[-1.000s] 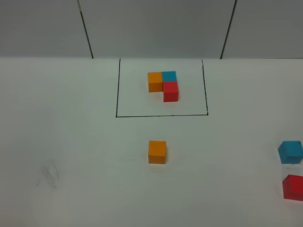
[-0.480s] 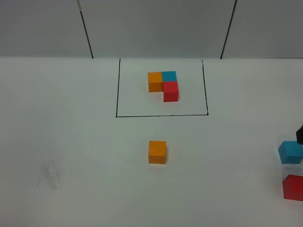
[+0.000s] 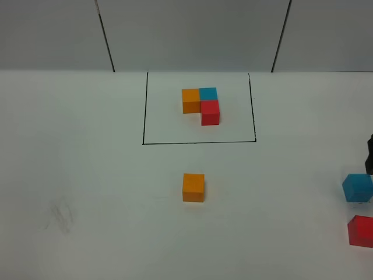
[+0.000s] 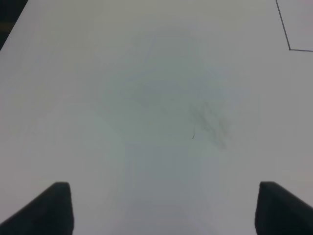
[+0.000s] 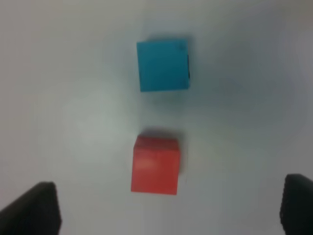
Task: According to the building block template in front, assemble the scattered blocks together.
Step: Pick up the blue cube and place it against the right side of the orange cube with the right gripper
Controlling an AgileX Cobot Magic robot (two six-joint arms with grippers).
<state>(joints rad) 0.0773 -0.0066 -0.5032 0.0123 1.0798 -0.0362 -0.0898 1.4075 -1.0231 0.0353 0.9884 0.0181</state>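
The white table [image 3: 87,175] spreads bare under both my arms. Far ahead of my grippers a thin black rectangular outline [image 3: 198,142] frames the building block template [image 3: 201,105], an L of plain cubes: orange and cyan-blue side by side, with red in front of the cyan-blue. None of the scattered blocks is joined to another, so I judge the job to be at its opening step, choosing and reaching for a first block. My right gripper [image 5: 164,208] hangs with its fingers spread wide and nothing between them. Below it, inside the span of those fingers, lie the loose red cube [image 5: 155,165] and the loose cyan-blue cube [image 5: 163,65], apart from each other and touching neither finger. The loose orange cube [image 3: 193,187] sits well off toward my left arm's side, short of the frame's near line. The next move, as I see it, calls for dropping squarely over one of the two cubes below and closing on its flat sides without nudging its neighbour. My left gripper [image 4: 166,208] is also spread and holds nothing, over bare table marked only by a faint grey smudge [image 4: 210,122]. Nothing stands in the way.
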